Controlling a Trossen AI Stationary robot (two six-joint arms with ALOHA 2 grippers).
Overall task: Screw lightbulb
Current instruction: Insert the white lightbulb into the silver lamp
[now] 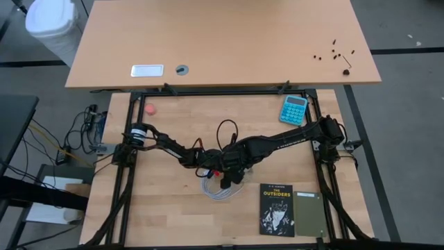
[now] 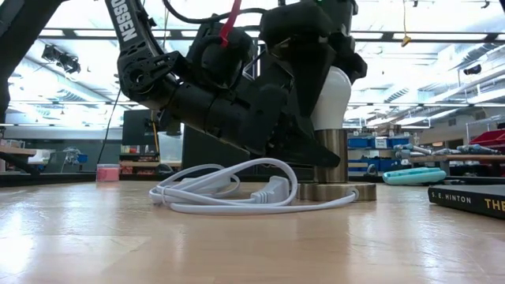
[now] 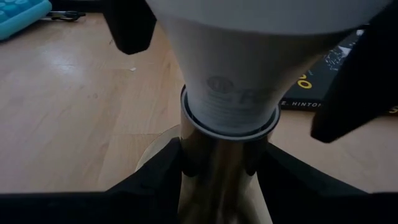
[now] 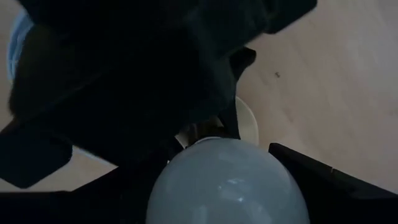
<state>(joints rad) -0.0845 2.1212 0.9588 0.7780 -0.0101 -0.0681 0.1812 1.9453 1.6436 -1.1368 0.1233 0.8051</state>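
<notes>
White lightbulb (image 3: 249, 68) sits atop the socket (image 3: 217, 168); my left gripper (image 3: 214, 180) clamps the socket steady, right gripper (image 4: 227, 180) clasps the lightbulb for turning.

My bench (image 1: 173, 215) is pale wood in a black frame. On it lie a coiled white cable (image 2: 237, 192) beside the round socket base (image 2: 335, 191), a blue calculator (image 1: 293, 109) at the far right, a black book (image 1: 277, 209) with a green booklet (image 1: 309, 212) just beside it at the near right, and a small pink thing (image 1: 149, 108) at the far left.
</notes>
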